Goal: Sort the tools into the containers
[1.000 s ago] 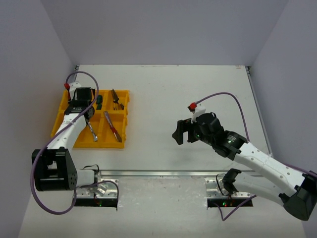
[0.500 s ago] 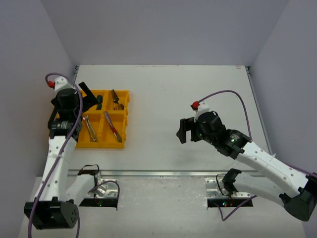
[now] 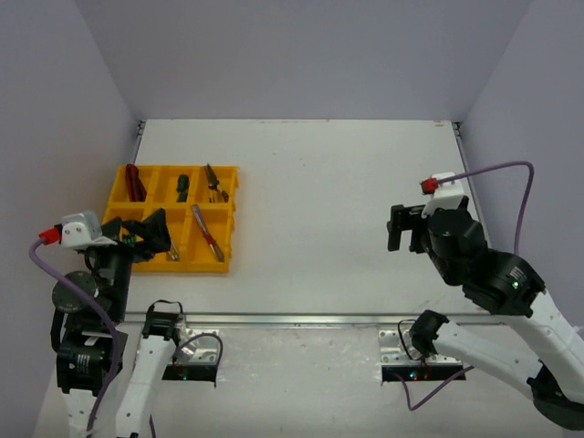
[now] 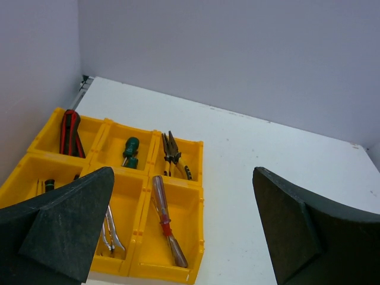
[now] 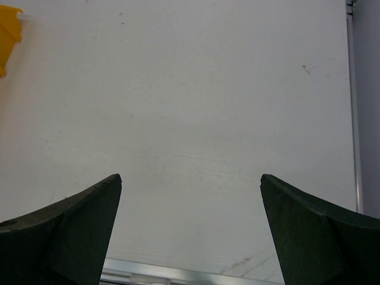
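Note:
The yellow tray (image 3: 233, 219) lies at the left of the table. It holds red-black pliers (image 3: 134, 182), a green screwdriver (image 3: 182, 187), yellow pliers (image 3: 216, 182) and a red-handled screwdriver (image 3: 208, 234). My left gripper (image 3: 153, 234) hovers open and empty over the tray's near left, hiding that part. In the left wrist view, between the open fingers of my left gripper (image 4: 183, 170), I see the tray (image 4: 141, 228), silver wrenches (image 4: 111, 231), the red-handled screwdriver (image 4: 165, 219) and the pliers (image 4: 70, 132). My right gripper (image 3: 406, 228) is open and empty, high over the right side.
The right wrist view shows bare white table between the open fingers of my right gripper (image 5: 190, 176), a tray corner (image 5: 7, 29) at far left and the metal front rail (image 5: 178, 274). Grey walls enclose the table on three sides.

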`<state>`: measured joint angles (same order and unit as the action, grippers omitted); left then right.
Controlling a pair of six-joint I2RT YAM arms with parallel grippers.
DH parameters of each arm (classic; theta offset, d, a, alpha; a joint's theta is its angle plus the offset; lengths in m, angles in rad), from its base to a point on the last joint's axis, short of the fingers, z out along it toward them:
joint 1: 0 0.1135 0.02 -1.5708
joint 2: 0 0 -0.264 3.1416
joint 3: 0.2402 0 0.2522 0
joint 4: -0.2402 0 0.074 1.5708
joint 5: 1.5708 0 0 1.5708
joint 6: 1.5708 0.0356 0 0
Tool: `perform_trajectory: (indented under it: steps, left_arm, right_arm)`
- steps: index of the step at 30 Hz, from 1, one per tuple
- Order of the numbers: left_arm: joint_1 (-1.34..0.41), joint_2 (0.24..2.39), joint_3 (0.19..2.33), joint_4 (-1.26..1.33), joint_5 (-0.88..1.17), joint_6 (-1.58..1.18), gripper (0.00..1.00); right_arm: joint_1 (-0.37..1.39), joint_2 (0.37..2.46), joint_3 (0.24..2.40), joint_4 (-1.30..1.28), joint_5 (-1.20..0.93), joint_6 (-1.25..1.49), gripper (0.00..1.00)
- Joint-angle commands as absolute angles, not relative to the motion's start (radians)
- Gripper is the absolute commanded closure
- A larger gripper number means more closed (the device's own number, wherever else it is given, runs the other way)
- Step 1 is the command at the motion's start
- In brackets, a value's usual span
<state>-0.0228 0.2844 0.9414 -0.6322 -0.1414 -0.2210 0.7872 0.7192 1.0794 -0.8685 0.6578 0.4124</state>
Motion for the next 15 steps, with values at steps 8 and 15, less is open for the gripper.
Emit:
perform_trajectory:
  steps: [8,15]
  left_arm:
    - [-0.160,0.166,1.041,-0.836,-0.199,-0.208,0.00]
    - [-0.160,0.148,0.988,-0.811,-0.165,-0.249,0.00]
  right_arm:
    - [0.784,0.322,1.176,-1.041,0.401,0.379,0.01]
    - [0.782,0.343,1.317,-1.237,0.426,0.410,0.01]
